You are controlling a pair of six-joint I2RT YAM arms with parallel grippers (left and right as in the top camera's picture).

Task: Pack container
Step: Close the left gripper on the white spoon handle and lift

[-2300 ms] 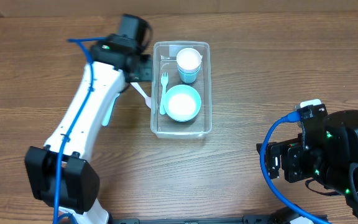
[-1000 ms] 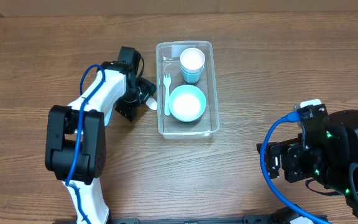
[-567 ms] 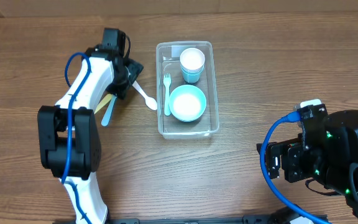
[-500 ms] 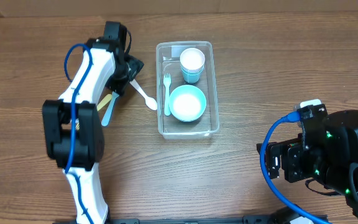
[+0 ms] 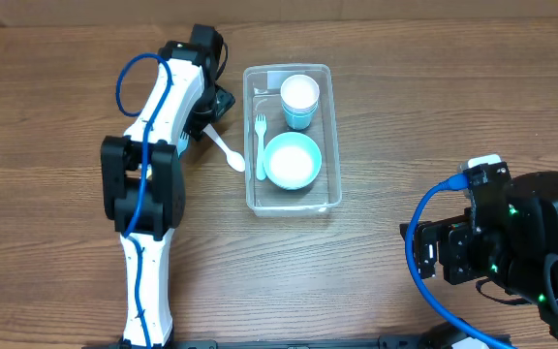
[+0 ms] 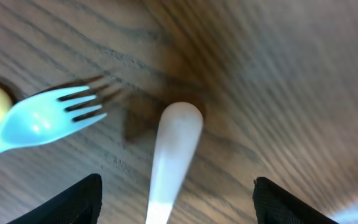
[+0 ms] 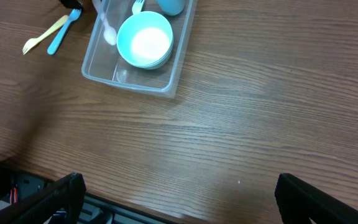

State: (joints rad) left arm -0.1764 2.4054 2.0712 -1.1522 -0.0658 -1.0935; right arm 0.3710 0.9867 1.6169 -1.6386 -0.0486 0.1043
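Observation:
The clear plastic container point(image 5: 292, 194) stands at centre back and holds a blue cup point(image 5: 298, 97), a blue bowl point(image 5: 291, 160) and a blue fork point(image 5: 258, 145). A white spoon point(image 5: 227, 149) lies on the table just left of it. My left gripper point(image 5: 208, 123) hovers over the spoon's handle end, open. In the left wrist view the spoon point(image 6: 174, 146) lies between my left gripper's point(image 6: 178, 183) spread fingers, untouched, with another blue fork point(image 6: 42, 118) beside it. My right gripper point(image 7: 179, 180) is open and empty, far from the container point(image 7: 166, 84).
A yellow utensil point(image 7: 42, 36) and the loose blue fork point(image 7: 62, 30) lie on the table left of the container; my left arm point(image 5: 148, 165) hides them in the overhead view. My right arm point(image 5: 511, 242) sits at the front right.
My left arm swung left and away from the container, then back right. Its gripper now sits over the spoon's handle. The container shifted slightly right early on. The right arm stayed still.

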